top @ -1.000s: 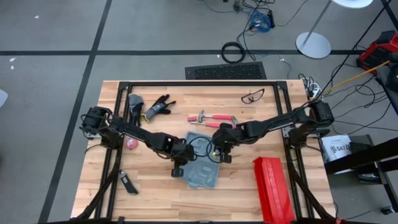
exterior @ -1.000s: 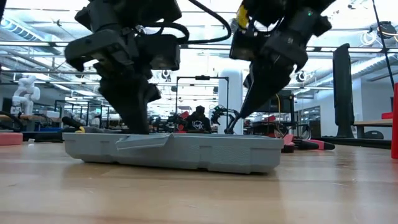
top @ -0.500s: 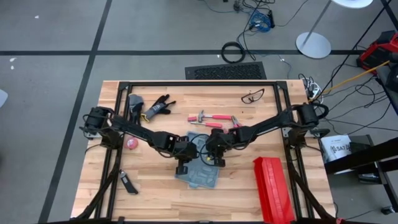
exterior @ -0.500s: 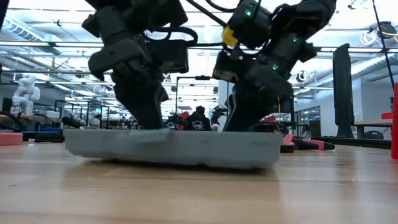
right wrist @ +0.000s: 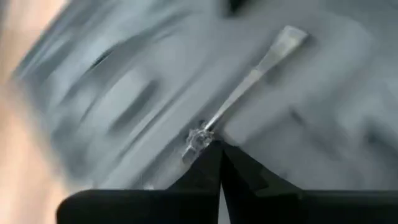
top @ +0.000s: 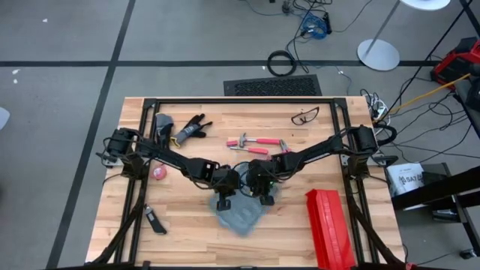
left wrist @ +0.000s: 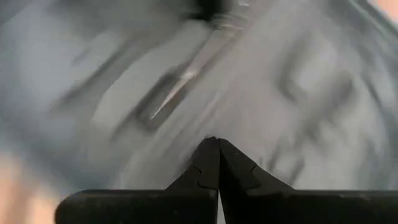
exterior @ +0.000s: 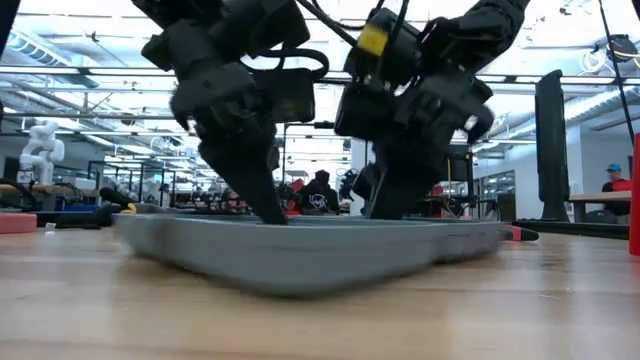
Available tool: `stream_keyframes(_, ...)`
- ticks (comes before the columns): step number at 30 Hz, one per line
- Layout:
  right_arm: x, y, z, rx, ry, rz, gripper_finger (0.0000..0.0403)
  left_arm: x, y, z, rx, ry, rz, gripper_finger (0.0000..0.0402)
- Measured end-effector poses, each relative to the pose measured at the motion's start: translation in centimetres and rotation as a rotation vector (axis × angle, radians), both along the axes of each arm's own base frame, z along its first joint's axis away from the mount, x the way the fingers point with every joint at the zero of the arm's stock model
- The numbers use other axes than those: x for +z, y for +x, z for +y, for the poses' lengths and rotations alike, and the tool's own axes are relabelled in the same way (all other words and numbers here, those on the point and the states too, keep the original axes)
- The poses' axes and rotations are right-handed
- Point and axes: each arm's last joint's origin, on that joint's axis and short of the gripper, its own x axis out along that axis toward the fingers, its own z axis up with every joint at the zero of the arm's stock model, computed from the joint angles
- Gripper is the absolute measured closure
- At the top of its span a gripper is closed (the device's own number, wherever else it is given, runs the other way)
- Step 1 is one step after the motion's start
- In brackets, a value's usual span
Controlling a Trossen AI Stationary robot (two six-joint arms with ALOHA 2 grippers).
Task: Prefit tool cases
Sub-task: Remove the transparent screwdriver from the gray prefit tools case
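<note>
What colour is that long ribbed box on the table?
Red. The ribbed box shows best in the high view, near the table's front right corner.

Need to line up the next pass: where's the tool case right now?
In the high view the tool case lies at the table's centre-front, under both shut hands, left hand and right hand, left of the red ribbed box.
</note>
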Motion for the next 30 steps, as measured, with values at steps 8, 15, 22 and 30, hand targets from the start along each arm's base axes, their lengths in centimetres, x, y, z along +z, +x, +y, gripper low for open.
stream_keyframes(8,1.2,0.8,-0.1,-0.015,0.042,-0.1,0.0402,0.0,0.4,0.2,0.039,0.035,-0.044,0.0402)
stream_keyframes(15,1.1,0.7,-0.1,-0.014,0.074,-0.067,0.0402,0.0,0.3,0.2,0.038,0.042,-0.035,0.0402)
stream_keyframes(22,2.0,0.2,0.3,0.061,0.067,-0.09,0.0392,-0.1,0.3,0.2,0.03,0.045,-0.034,0.0402)
stream_keyframes(30,4.8,-1.8,0.1,0.109,-0.054,-0.068,0.039,0.0,0.3,0.0,0.025,0.042,-0.035,0.0402)
